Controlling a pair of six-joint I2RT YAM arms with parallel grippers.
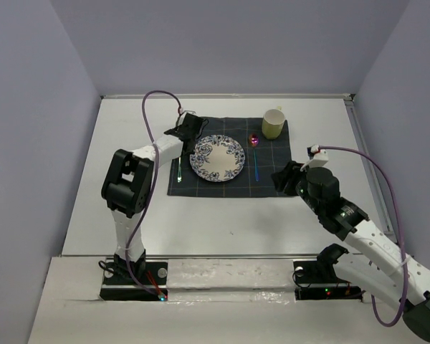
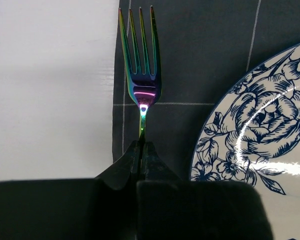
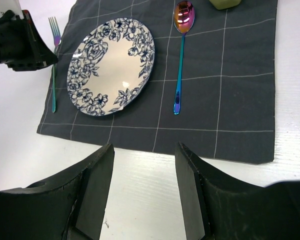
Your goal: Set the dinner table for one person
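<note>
pinching fork (image 2: 142, 85) handle, left gripper (image 2: 141, 149), beside plate (image 2: 260, 131).

Glossy metal fork (image 2: 144, 90); matt cloth mat (image 2: 200, 60); glazed plate (image 2: 260, 130), probably ceramic; smooth matt table (image 2: 50, 100).

Seen from the left wrist, the handle of the fork (image 2: 141, 75) disappears between the pressed-together fingers of the left hand (image 2: 141, 149), and the plate (image 2: 260, 125) runs off the right edge. From the right wrist, the cup (image 3: 225, 4) is cropped by the top edge.

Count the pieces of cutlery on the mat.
2. The fork lies at the left edge of the mat, gripped by the left hand; the spoon lies right of the plate. None seems hidden.
</note>
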